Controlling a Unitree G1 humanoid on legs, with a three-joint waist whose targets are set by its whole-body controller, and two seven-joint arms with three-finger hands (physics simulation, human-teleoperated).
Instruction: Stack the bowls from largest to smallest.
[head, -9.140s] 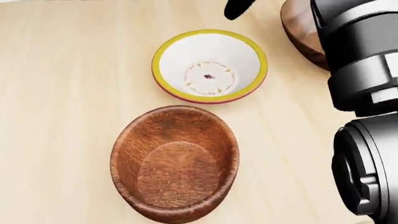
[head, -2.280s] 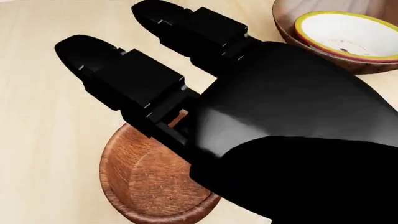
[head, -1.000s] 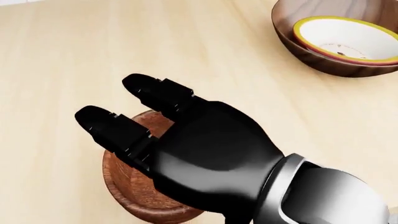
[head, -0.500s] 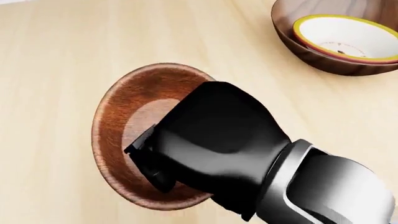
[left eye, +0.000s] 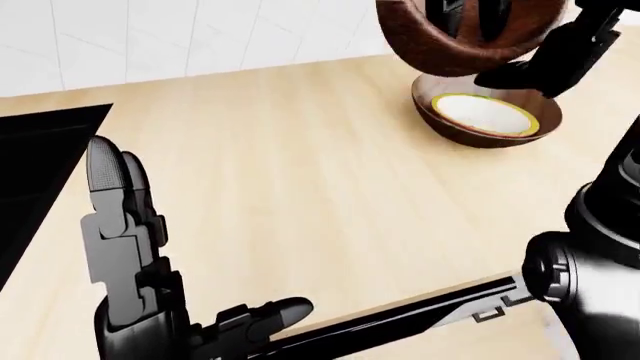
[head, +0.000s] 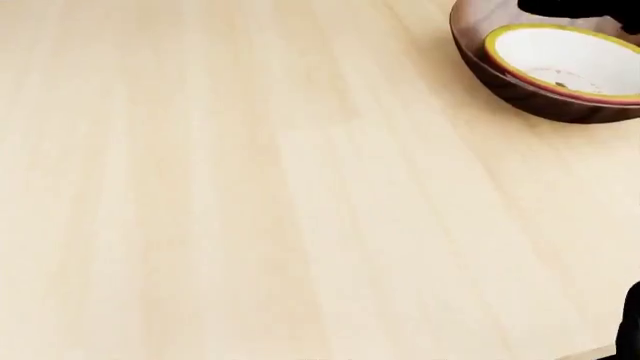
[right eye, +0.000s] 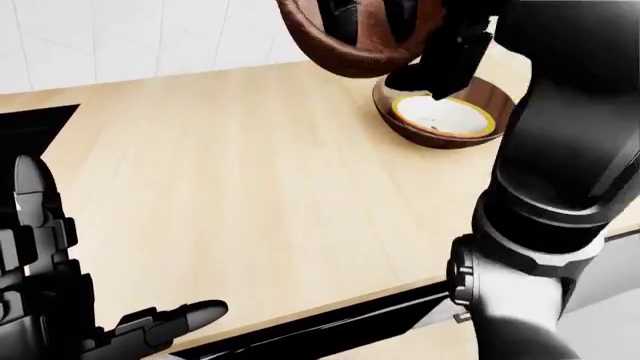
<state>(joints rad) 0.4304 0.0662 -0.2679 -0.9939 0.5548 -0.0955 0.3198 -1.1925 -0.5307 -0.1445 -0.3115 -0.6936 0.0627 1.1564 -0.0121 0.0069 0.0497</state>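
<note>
The right hand (right eye: 440, 52) grips the reddish-brown wooden bowl (left eye: 455, 37) tilted, above the dark wooden bowl (head: 520, 86) holding the yellow-rimmed white bowl (head: 565, 60); released tilted, it could clip that rim and tip. The left hand (left eye: 130, 247) hangs open, empty.

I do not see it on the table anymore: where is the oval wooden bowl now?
The oval wooden bowl is off the table, held tilted in the right hand at the top of the right-eye view, above the dark bowl holding the yellow-rimmed bowl.

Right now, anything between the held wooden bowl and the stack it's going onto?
Nothing visible. The right hand holds the wooden bowl tilted in the air just above the dark bowl with the yellow-rimmed bowl nested inside. Only open air shows between them.
</note>
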